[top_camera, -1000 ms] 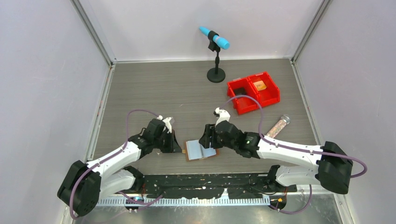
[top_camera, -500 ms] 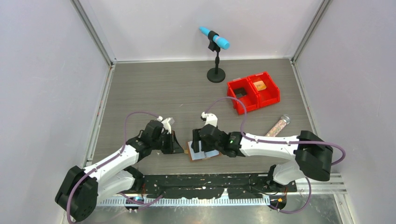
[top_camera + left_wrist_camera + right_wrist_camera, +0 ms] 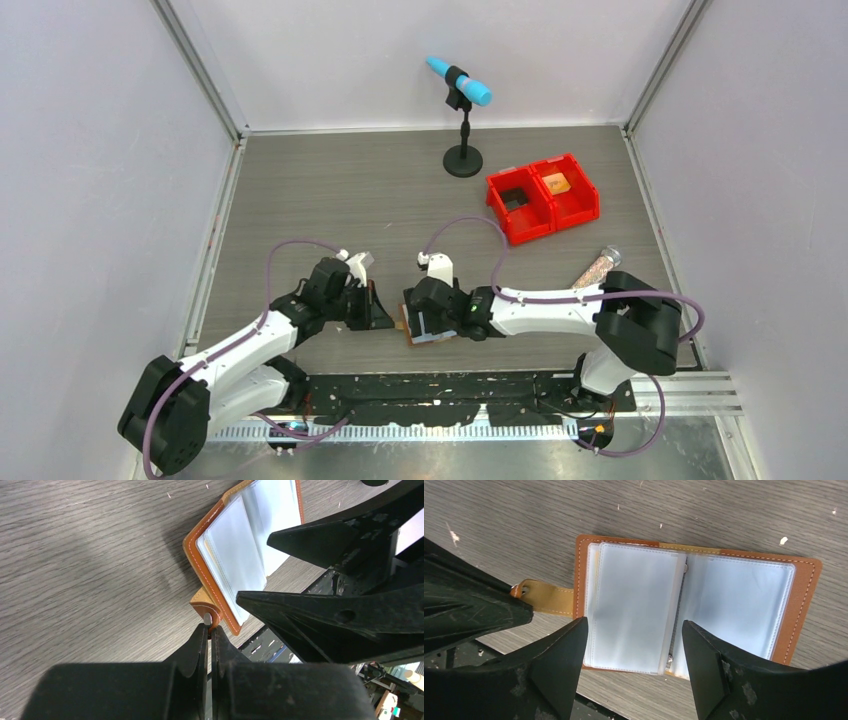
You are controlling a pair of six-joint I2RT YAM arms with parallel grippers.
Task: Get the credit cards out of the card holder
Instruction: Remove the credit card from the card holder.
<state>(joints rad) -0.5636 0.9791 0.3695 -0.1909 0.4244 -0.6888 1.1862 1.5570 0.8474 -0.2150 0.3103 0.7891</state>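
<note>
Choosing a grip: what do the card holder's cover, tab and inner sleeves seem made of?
Cover: tan leather or an imitation, matte, with pale stitching along the edge. Sleeves: frosted flexible plastic, slightly glossy, with seamed borders. Tab: apparently the same leather, ending in a metal-looking snap.

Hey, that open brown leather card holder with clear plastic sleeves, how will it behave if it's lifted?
Probably floppy: the brown leather card holder lies open, and its clear plastic sleeves fan loose from the spine. Likely light, being thin and flat. Lifted by the tab pinched in the left gripper, it may dangle and fold.
</note>
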